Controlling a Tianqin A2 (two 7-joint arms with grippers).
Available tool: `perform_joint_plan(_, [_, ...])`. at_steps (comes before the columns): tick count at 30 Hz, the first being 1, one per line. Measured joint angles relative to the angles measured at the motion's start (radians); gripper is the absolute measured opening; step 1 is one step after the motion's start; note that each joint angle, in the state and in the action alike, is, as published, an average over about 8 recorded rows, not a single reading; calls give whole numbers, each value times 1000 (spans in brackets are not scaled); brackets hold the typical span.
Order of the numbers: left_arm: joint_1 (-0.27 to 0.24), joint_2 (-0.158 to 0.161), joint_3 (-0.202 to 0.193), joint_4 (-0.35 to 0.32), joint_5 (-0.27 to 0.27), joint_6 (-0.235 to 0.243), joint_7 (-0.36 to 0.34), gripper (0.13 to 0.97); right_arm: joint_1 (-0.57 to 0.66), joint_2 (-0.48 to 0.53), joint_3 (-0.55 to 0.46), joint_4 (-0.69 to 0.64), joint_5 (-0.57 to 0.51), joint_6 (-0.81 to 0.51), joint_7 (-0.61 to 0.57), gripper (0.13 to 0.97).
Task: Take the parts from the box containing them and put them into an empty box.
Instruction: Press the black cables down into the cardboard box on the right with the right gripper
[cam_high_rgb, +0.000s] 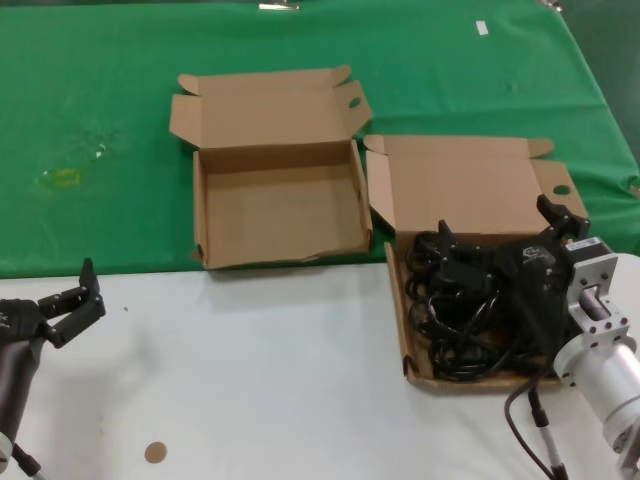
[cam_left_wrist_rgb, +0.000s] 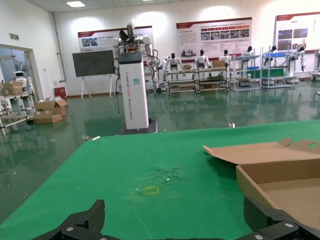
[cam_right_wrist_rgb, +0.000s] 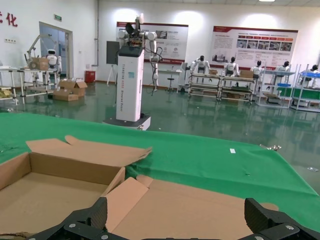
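Several black cords (cam_high_rgb: 470, 310) lie tangled in our right box (cam_high_rgb: 470, 190); the left box (cam_high_rgb: 280, 205) is empty. Our right end effector (cam_high_rgb: 505, 228) hovers over them, spread apart. Limp, light cables snag, so we'd grip a stiff plug. Left end effector (cam_high_rgb: 75, 300) waits, apart, above the tabletop (cam_high_rgb: 250, 380).

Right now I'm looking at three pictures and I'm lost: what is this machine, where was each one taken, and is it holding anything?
It is a robot with two arms, each ending in fingers. The wide picture comes from a camera on its head, looking down at the table. The other two come from cameras on its wrists, looking past the fingers into the hall. On the green cloth sits an empty box. Beside it, the box containing them holds the parts, black power cords. The right gripper is open above the cords, holding nothing. The left gripper waits, open, at the table's near left.
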Motion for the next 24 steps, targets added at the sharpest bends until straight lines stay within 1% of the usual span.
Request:
perform_joint_plan(12, [0, 0, 0, 0, 0, 0, 0, 936, 0, 0, 0, 0, 0, 0, 0, 966])
perform_joint_plan(20, [0, 0, 0, 0, 0, 0, 0, 833, 0, 0, 0, 0, 0, 0, 0, 966])
perform_joint_plan(24, [0, 0, 0, 0, 0, 0, 0, 833, 0, 0, 0, 0, 0, 0, 0, 966])
